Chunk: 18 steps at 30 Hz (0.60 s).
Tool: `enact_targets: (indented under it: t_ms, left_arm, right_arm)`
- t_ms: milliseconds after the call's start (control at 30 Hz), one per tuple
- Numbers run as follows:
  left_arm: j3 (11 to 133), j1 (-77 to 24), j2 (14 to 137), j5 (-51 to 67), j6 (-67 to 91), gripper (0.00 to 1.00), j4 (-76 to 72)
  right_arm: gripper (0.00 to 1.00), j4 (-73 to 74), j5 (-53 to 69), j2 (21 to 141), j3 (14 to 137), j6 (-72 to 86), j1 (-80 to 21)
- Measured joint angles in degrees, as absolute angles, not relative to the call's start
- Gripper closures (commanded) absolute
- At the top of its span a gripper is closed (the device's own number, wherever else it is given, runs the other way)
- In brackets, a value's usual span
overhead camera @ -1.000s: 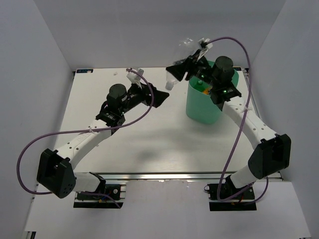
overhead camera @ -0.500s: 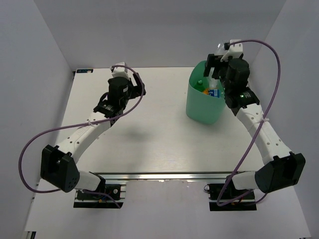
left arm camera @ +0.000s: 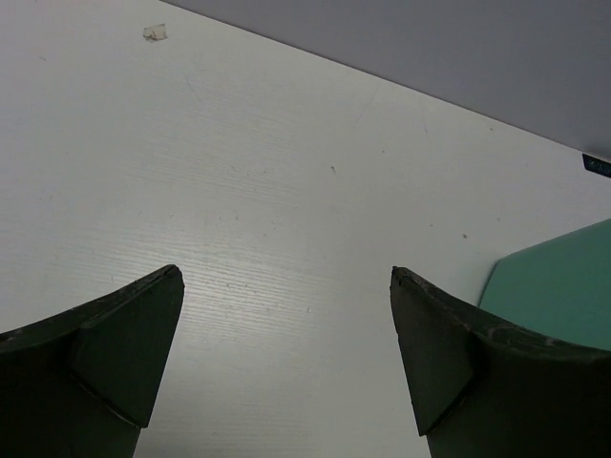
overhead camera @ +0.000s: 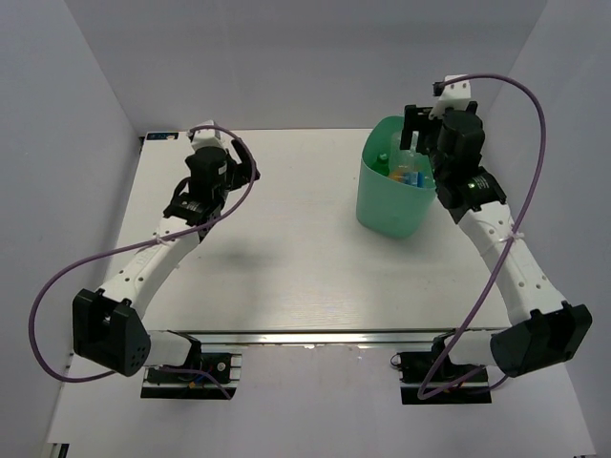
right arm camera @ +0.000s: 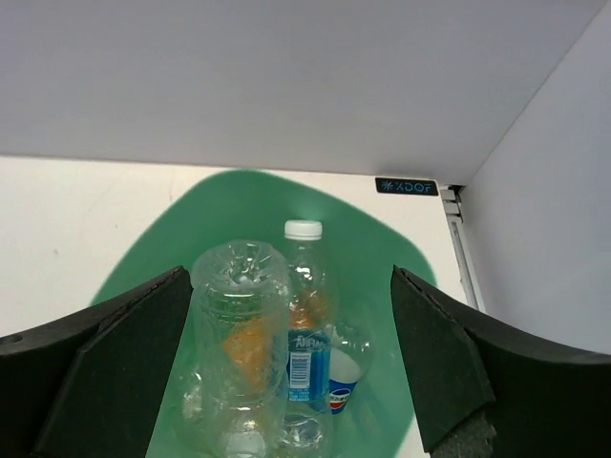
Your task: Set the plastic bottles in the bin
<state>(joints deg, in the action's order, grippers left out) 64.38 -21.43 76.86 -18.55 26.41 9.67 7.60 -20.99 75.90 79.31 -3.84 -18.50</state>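
Right wrist view: bottles (right arm camera: 286,382) lie in a heap inside the bin (right arm camera: 248,200). Topmost is a clear bottle (right arm camera: 239,281), its ribbed base turned up toward the camera, with something orange showing through its wall. Just beside it, touching, stands a white-capped bottle (right arm camera: 304,286) with a blue label lower down. Another blue-and-red label shows deeper in, to the right. Exact count of bottles in the heap: cannot tell, as they overlap.

Top external view: the bin stands upright at the far right part of the table (overhead camera: 286,258), rim up, with green, orange and blue patches visible in its mouth.

Right gripper (right arm camera: 287,270): held directly over the bin's mouth, pointing nearly level toward the back wall, fingers spread wide and touching neither bottle nor rim. The bottles show in the gap between the fingers.

Left gripper (left arm camera: 284,272): at the far left part of the table, well apart from the bin, fingers likewise spread wide. Only white tabletop shows between them. A corner of the bin's green wall sits at the right edge of that view.

A small white scrap (left arm camera: 155,32) lies on the table near the grey back wall (left arm camera: 430,38). A dark sticker (right arm camera: 406,186) sits at the table's far edge behind the bin.
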Motion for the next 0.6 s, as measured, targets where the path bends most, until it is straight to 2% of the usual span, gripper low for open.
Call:
enact_targets:
  t_ms: [200, 333, 467, 600]
  left_arm:
    - [64.05, -17.91, 75.9, -17.98, 27.99, 0.02, 9.5]
    - [63.29, -13.76, 75.46, -17.96, 29.21, 0.02, 10.09]
    - [61.67, -9.45, 74.37, -17.82, 30.35, 0.02, 10.48]
    - [60.58, -5.78, 73.3, -17.58, 31.29, 0.02, 10.63]
  right_arm:
    - [0.11, 9.96, -26.2, 72.23, 80.16, -0.19, -16.88]
    - [0.11, 14.04, -27.2, 70.35, 79.37, 4.84, -9.63]
    - [0.11, 15.55, -27.18, 66.3, 71.37, 10.94, -0.16]
    - [0.11, 17.1, -25.54, 63.51, 61.39, 16.34, 4.29]
